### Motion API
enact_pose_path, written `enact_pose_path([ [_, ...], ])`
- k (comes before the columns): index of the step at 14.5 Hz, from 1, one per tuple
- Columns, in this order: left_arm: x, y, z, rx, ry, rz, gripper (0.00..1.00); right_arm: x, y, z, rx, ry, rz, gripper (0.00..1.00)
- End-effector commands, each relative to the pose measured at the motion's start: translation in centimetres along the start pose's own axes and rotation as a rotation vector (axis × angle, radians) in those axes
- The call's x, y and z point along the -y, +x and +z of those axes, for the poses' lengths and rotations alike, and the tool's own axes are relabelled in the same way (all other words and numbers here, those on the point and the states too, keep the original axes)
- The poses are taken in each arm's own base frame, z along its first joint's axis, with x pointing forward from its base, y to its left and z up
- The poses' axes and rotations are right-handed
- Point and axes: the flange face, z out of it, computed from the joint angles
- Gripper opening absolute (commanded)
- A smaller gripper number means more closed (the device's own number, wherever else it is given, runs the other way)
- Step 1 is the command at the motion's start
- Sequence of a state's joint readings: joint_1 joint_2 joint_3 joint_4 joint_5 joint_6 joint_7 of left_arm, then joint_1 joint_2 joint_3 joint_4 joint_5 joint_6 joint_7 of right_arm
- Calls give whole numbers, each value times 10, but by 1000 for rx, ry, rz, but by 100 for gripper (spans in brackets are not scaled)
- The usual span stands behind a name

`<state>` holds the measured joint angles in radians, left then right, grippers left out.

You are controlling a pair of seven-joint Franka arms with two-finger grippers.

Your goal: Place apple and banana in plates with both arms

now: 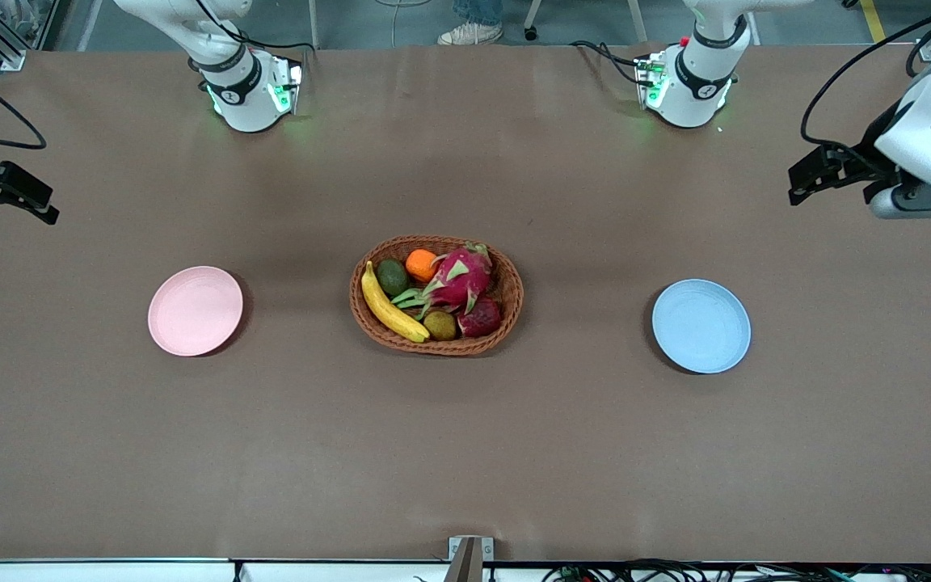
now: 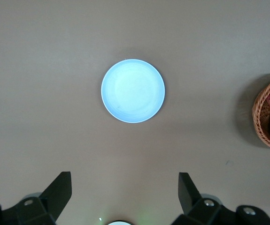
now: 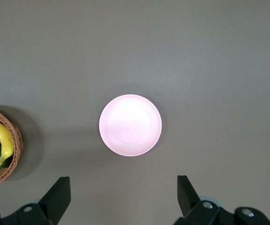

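You're at the very start: nothing picked yet, both fruits in the basket (image 1: 436,295) at the desk's centre.

The banana (image 1: 391,304) lies along the basket's rim, on the side toward the right arm's end. The apple (image 1: 480,317) sits low in the basket, on the side toward the left arm's end, nearer the front camera than the dragon fruit (image 1: 460,276). An avocado (image 1: 392,276), an orange (image 1: 421,264) and a kiwi (image 1: 440,325) share the basket.

The pink plate (image 1: 195,310) sits toward the right arm's end of the desk, the blue plate (image 1: 701,326) toward the left arm's end. Both are bare, each well apart from the basket.

Right tool (image 3: 123,199): up in the air over the desk edge at its own end, fingers spread wide, holding nothing, touching nothing. Its wrist cam looks straight down on the pink plate.

Left tool (image 2: 125,193): same story at its end of the desk, fingers spread wide, empty, wrist cam centred on the blue plate.

Next move, as I judge it: bring both tools in to the basket, right for the banana, left for the apple. Watch the apple; it's tucked against the dragon fruit and kiwi, so there's little room for fingers.
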<state>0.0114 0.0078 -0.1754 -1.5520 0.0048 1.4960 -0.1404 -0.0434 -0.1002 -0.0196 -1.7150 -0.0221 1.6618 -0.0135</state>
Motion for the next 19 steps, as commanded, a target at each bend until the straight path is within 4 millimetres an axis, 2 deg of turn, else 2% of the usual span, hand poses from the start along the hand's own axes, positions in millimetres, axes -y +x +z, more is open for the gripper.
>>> enact_pose_path([
  [1, -23, 12, 14, 26, -2, 17, 100, 27, -1, 16, 35, -1, -52, 100],
  [4, -73, 17, 37, 53, -3, -76, 100, 62, 11, 57, 117, 10, -110, 100],
  [6, -106, 23, 55, 69, -37, -157, 100, 96, 18, 87, 165, 23, -161, 100],
  [10, -181, 31, 107, 106, -58, -281, 100, 144, 27, 129, 210, 42, -227, 100],
  [15, -238, 31, 168, 150, -28, -405, 100, 225, 32, 204, 233, 77, -310, 97],
  [16, -245, 33, 178, 148, -31, -435, 100, 245, 31, 217, 230, 85, -300, 95],
  [19, -276, 37, 214, 139, -42, -522, 100, 325, 7, 253, 217, 55, -216, 90],
])
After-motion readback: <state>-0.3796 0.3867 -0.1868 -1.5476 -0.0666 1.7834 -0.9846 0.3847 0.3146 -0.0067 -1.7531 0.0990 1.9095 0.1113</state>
